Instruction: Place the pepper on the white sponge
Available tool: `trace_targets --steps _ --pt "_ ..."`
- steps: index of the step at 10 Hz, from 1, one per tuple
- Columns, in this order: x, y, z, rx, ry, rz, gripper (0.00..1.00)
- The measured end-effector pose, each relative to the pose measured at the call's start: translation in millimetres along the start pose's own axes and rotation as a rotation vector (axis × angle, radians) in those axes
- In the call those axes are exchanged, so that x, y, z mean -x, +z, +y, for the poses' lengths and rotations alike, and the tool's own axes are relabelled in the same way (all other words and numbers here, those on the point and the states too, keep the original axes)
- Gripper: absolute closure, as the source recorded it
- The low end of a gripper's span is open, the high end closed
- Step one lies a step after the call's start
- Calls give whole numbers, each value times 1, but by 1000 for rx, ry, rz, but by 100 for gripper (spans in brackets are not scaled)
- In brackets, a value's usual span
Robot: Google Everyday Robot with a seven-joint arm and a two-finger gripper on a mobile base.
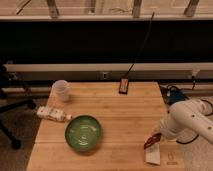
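Note:
The white sponge [153, 155] lies flat near the front right corner of the wooden table [115, 115]. The dark-red pepper [151, 141] hangs slanted just above the sponge's far end, its lower end near or touching the pad. My gripper [158, 133] comes in from the right on the white arm [190, 119] and is at the pepper's upper end. The arm hides part of the gripper.
A green bowl [83, 132] sits at the front left. A white-and-brown labelled bottle [52, 114] lies to its left at the table edge. A translucent plastic cup [60, 90] stands at the back left. A small dark device with a cable [123, 85] lies at the back middle.

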Motion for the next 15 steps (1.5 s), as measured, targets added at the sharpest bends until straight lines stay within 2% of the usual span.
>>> trace_targets --steps 1,3,5,8,9,15 --pt "-2 1 5 4 6 -7 92" --pt "-3 4 17 15 18 -21 80" --pt "-3 10 27 25 24 -42 57" --pt "2 13 38 30 20 -74 29" --pt "7 12 39 26 10 -84 24" --pt "31 10 27 9 -45 -123 24"
